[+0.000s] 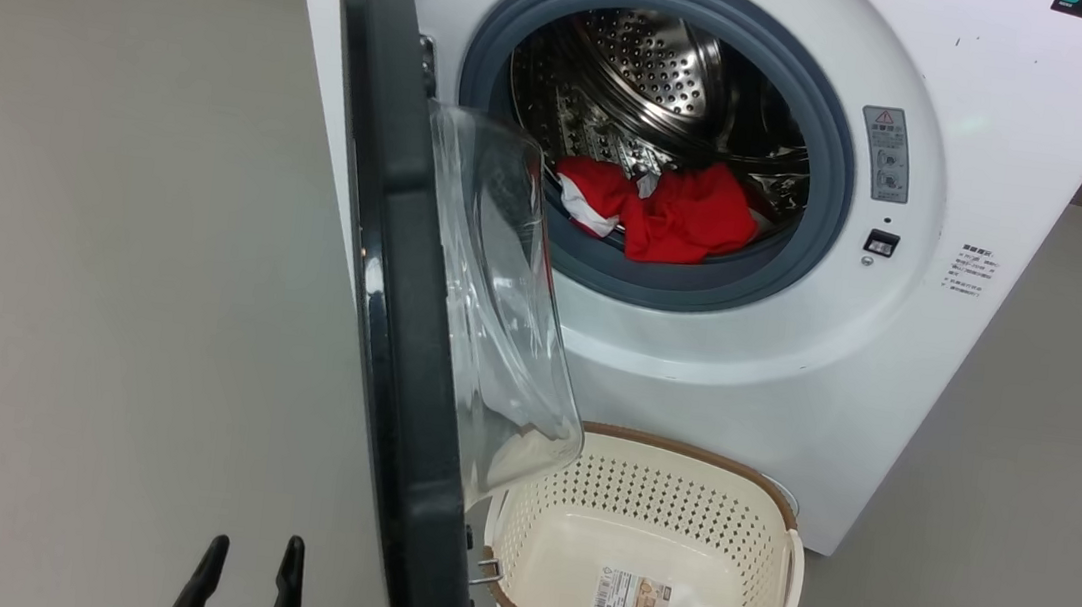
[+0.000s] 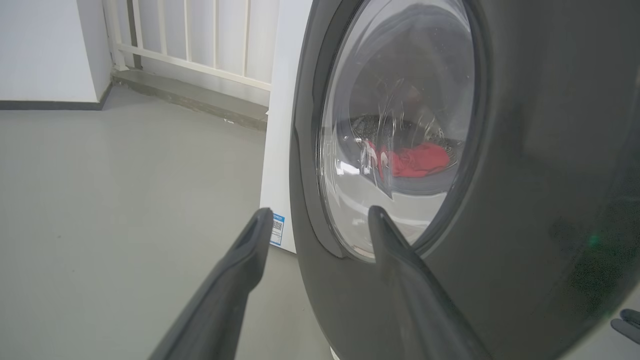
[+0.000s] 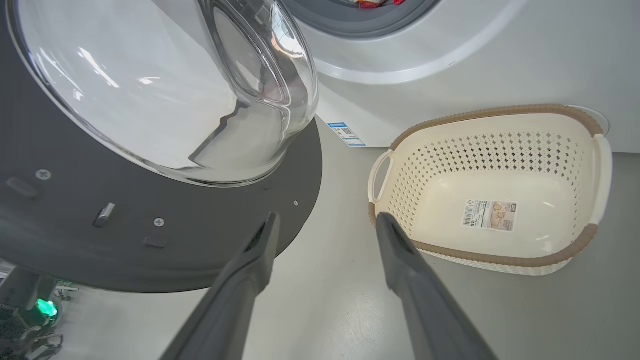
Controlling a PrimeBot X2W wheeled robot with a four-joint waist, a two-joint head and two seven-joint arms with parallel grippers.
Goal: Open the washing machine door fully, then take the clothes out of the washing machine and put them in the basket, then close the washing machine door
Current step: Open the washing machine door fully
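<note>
Currently, stock stands as follows. Item one, washing machine door (image 1: 398, 329): swung out from the washing machine (image 1: 893, 401) and standing edge-on in my head view, with its glass bowl (image 1: 500, 309) bulging toward the machine side. The drum (image 1: 657, 64) mouth is fully exposed, so I count the opening as done or nearly so; whether the hinge has more travel I cannot tell. Item two, clothes (image 1: 671, 212): a red bundle with white patches, lying at the front bottom of the drum and partly draped on the grey rubber ring (image 1: 820, 132); none taken out. Item three, basket (image 1: 641, 495): on the floor (image 1: 99, 297) just in front of the machine, below the opening and just beside the door's lower edge, holding nothing but its paper label (image 1: 633, 597). Item four, left jaws: apart, empty, low on the door's outer side, close to its black rim; contact I cannot tell. Item five, right jaws: apart, empty, hanging by the basket's near rim. Outstanding: clothes out, clothes into basket, door shut, which I judge the greater part of the job.
</note>
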